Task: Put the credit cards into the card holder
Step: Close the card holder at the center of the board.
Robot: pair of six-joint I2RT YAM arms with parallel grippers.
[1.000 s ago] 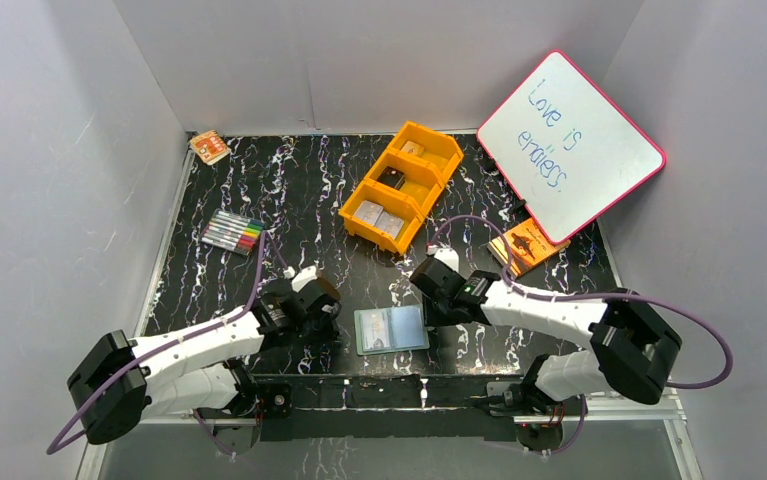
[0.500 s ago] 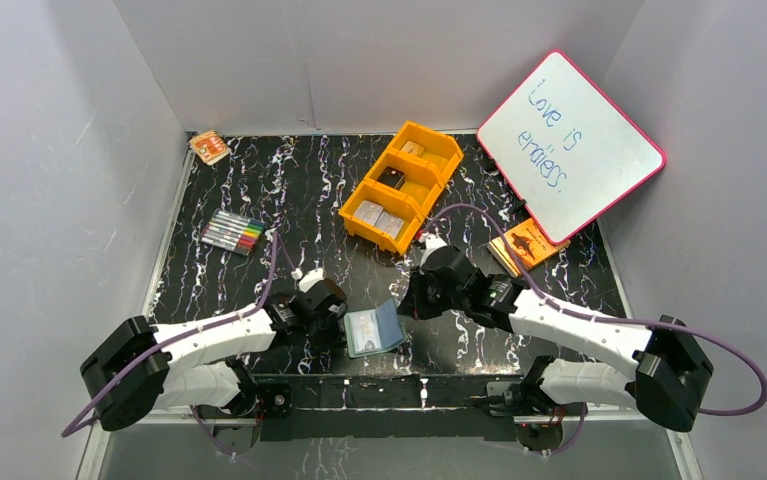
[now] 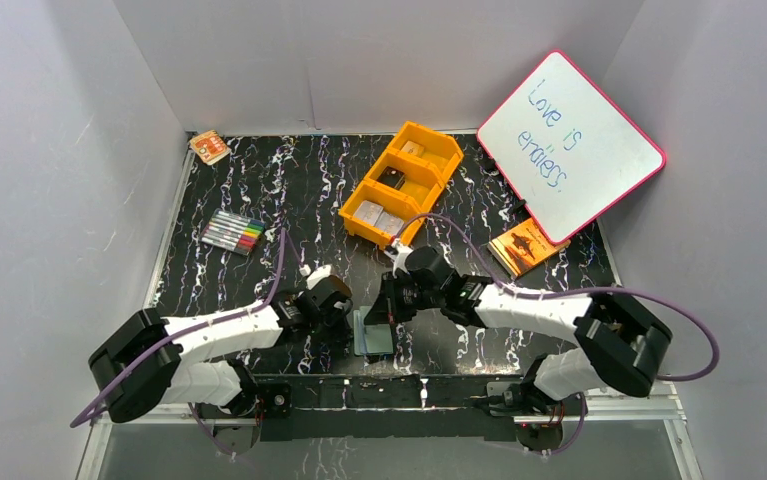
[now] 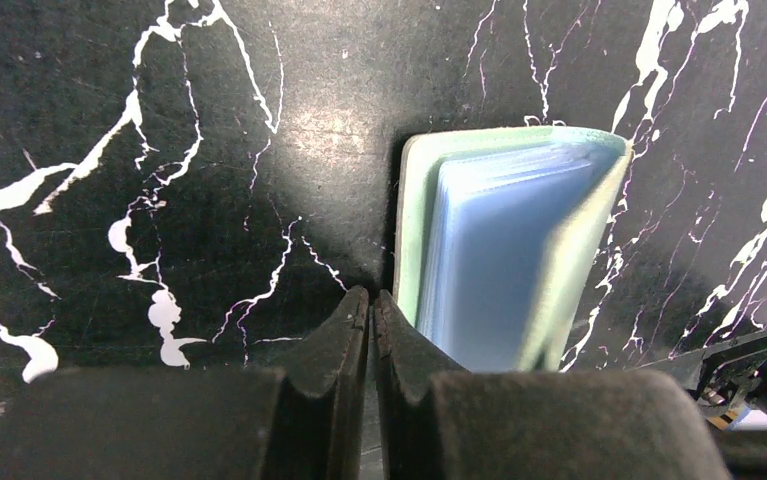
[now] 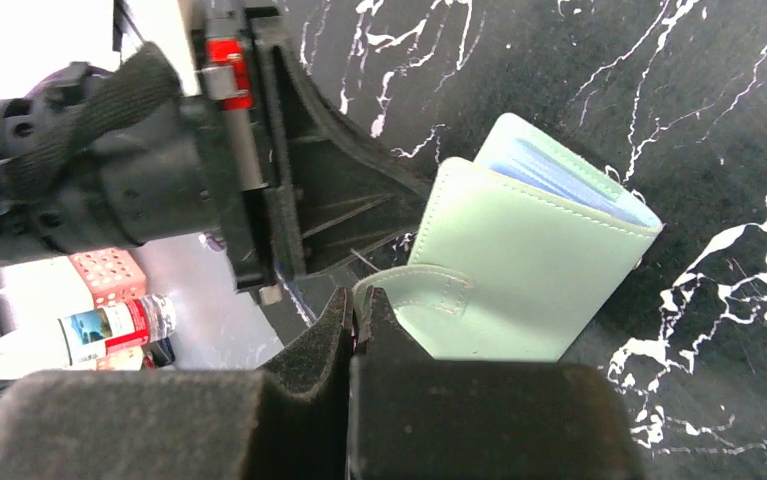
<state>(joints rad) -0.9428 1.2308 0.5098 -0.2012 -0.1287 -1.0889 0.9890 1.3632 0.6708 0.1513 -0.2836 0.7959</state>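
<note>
Grey-green wallet (image 3: 372, 337) half folded between my two grippers, at the near edge of the table (image 3: 259, 190).
My left gripper (image 4: 371, 300) is fully closed on nothing, its tips just beside the wallet's left edge. My right gripper (image 5: 354, 300) is closed too, right at the end of the snap tab (image 5: 417, 288); I cannot tell whether it pinches the tab. Pale blue pockets (image 4: 489, 250) show inside the fold. The cards (image 3: 377, 216) lie farther back in the orange tray (image 3: 447, 165), well apart from the wallet: silver-grey in the near compartment, black in the middle, tan in the far one.
</note>
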